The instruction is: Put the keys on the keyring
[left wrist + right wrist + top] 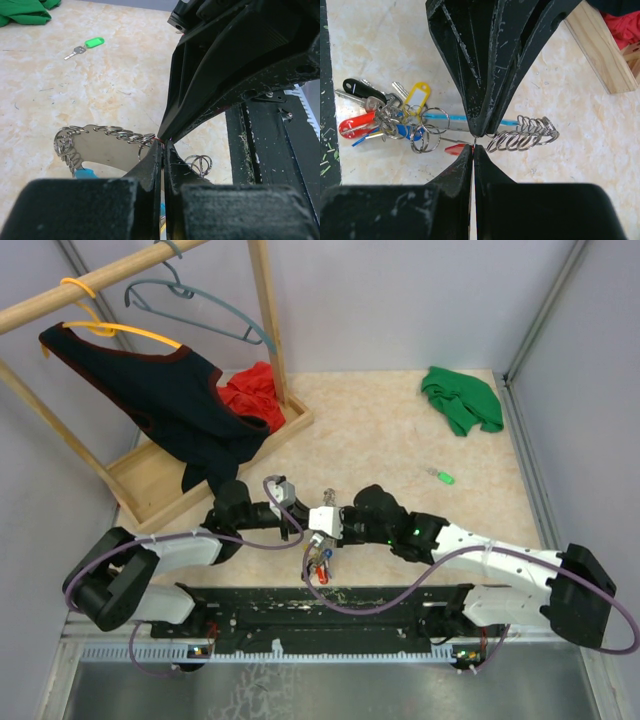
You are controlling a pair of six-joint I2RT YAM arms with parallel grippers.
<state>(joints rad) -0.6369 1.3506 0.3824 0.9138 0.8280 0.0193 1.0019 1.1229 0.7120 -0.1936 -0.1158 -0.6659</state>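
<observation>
Now, near the middle of the table's [400, 430] near edge, we see the left gripper [162, 146] pressed together, tip to tip with the right gripper [473, 149]. The keyring [522, 135] sits just below both tips. The right gripper is pressed together too, with the red key [454, 148] just beside it; whether it is pinched we cannot tell. The green key [444, 477] lies well apart, toward the right edge.
</observation>
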